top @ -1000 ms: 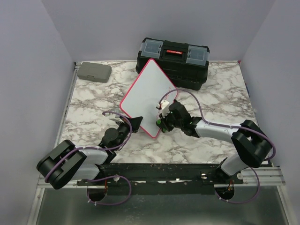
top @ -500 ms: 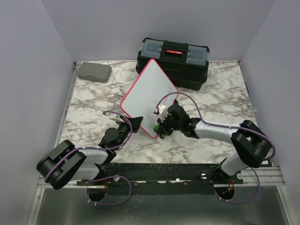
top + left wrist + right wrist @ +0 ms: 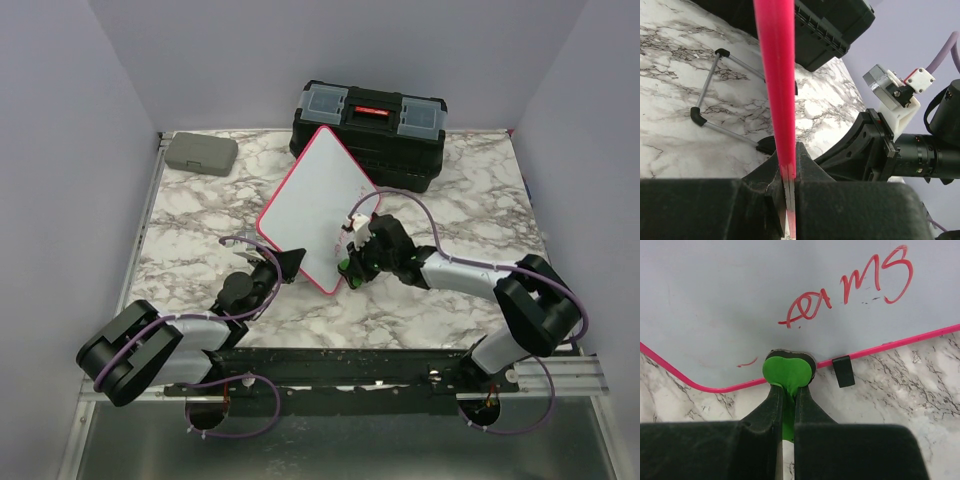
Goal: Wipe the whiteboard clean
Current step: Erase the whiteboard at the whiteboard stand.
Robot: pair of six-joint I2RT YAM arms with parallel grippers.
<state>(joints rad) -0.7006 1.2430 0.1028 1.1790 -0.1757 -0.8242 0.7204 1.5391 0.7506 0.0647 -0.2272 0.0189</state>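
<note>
The whiteboard (image 3: 318, 205) stands tilted on the desk (image 3: 200, 220) before the black toolbox (image 3: 370, 130). The left gripper (image 3: 788, 165) clamps its pink frame; the right gripper (image 3: 788, 390) pinches a green eraser (image 3: 788, 371) at its lower edge, under red writing (image 3: 855, 285).

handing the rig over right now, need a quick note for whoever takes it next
Left end effector: shut on the pink frame of the whiteboard, at its near-left edge.
Right end effector: shut on a green eraser, which sits at the board's lower frame.
Whiteboard: mid-table, just in front of the black toolbox.
Done: most of the surface looks clean, bar the red writing and a short red mark beside the eraser.
Left: the red writing, up and to the right of the eraser in the right wrist view, needs wiping.
</note>
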